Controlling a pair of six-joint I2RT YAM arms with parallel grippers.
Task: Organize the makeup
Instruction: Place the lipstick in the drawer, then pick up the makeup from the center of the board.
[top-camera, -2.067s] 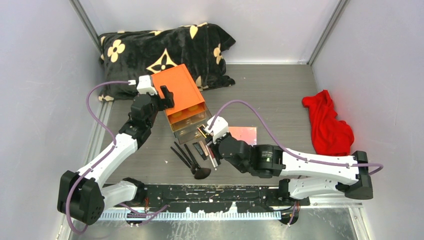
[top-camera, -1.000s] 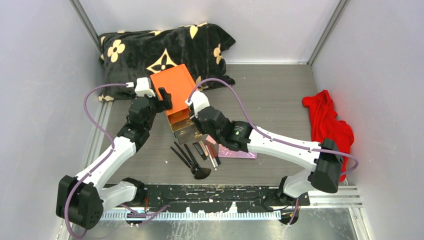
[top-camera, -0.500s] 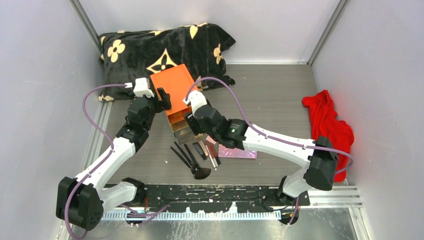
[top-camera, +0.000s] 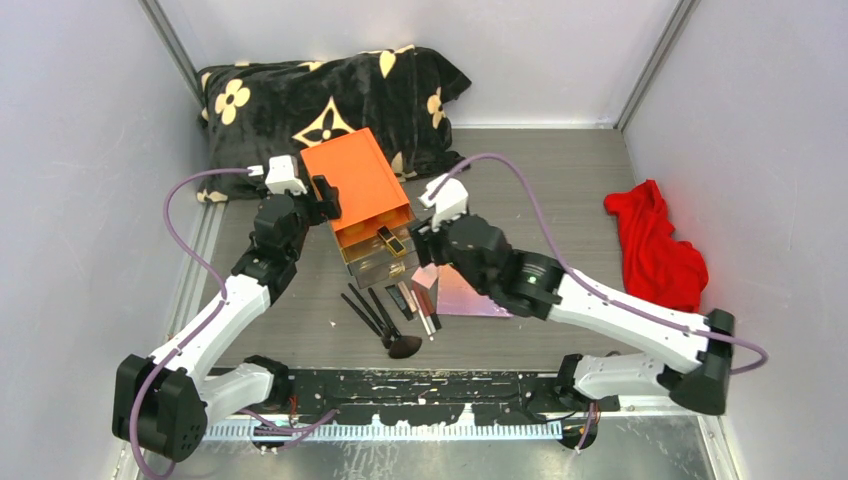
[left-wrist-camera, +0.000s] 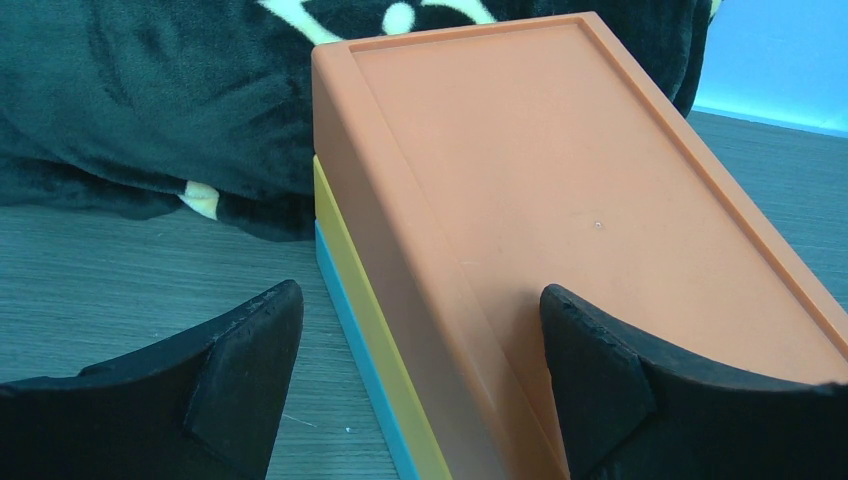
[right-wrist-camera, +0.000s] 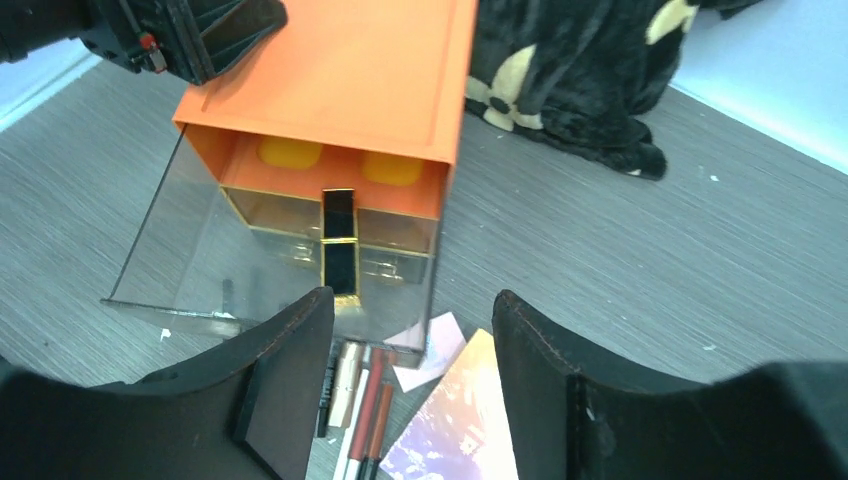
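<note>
Your left pincer (left-wrist-camera: 420, 345) gaped empty astride the orange box (left-wrist-camera: 560, 180) — right pincer (right-wrist-camera: 405, 340) wide, empty, lipstick (right-wrist-camera: 338, 255) just ahead in drawer (right-wrist-camera: 190, 265).

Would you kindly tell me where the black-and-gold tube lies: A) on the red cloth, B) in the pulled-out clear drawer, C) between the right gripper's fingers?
B: the black-and-gold tube lies inside the clear drawer pulled out of the orange box, while the right gripper is open and empty.

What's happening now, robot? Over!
Left gripper open, straddling orange box edge. Right gripper open, empty, above open drawer. Lipstick in drawer; brushes, pencils, palette on table. Nothing blocking.
</note>
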